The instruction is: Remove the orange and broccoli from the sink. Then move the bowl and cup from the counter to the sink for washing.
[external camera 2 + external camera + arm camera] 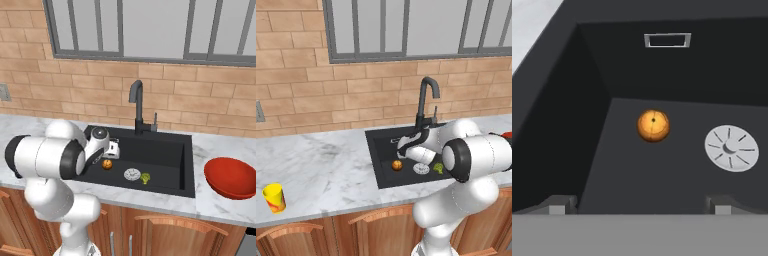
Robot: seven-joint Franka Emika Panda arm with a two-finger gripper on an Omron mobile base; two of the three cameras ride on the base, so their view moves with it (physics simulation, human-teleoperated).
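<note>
The orange [653, 125] lies on the floor of the black sink [572, 125], just left of the white round drain [731, 148]. My gripper [639, 205] hangs over the basin above and short of the orange, jaws wide open and holding nothing. From the base, the orange [397, 165] and the broccoli [438, 168] flank the drain, with my gripper [114, 150] hovering over the sink's left part. The yellow cup [274, 197] stands far left on the counter. The red bowl [231, 177] rests on the counter right of the sink [165, 150].
A dark curved faucet [137, 107] rises behind the sink in front of a brick wall with a window. Marble counter [321, 160] stretches left of the basin. An overflow slot [667, 40] sits in the sink's far wall.
</note>
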